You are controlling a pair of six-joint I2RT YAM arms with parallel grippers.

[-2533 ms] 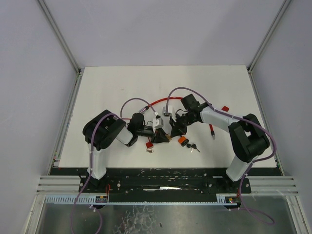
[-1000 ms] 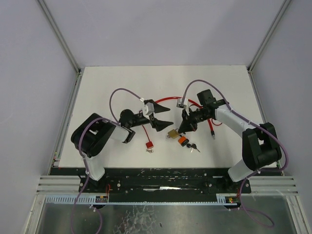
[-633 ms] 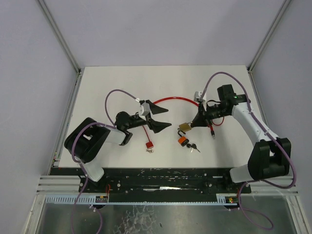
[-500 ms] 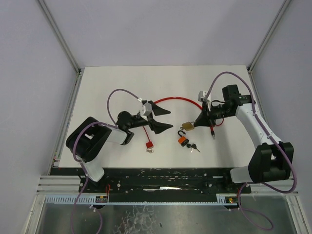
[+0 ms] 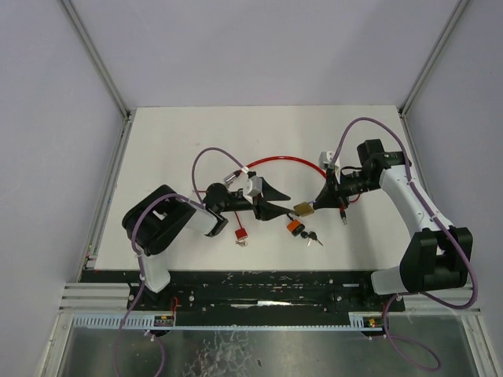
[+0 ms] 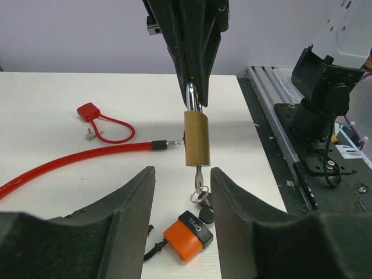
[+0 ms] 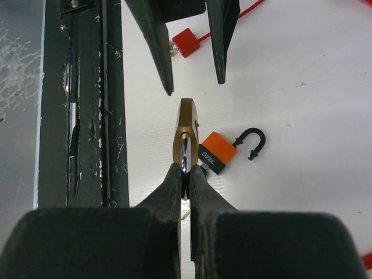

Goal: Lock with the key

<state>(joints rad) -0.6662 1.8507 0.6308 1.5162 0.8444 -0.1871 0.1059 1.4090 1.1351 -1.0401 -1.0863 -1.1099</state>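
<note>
1. Right fingers (image 7: 167,197) are clenching the shackle (image 7: 185,152) of the brass padlock (image 6: 197,138), dangling it above the worktop (image 5: 196,141) between the two arms.
2. Left fingers (image 6: 125,209) are standing apart, gripping nothing, lining up either side of the key (image 6: 199,174) poking out of the padlock's bottom.
3. Progress-wise I'm guessing roughly midway: the lock's lifted and the key's looking seated, but nothing's pinching or turning it yet.
4. Only readable writing is "OPEL" on the orange padlock (image 6: 187,236), which is lying on the worktop just below.
</note>
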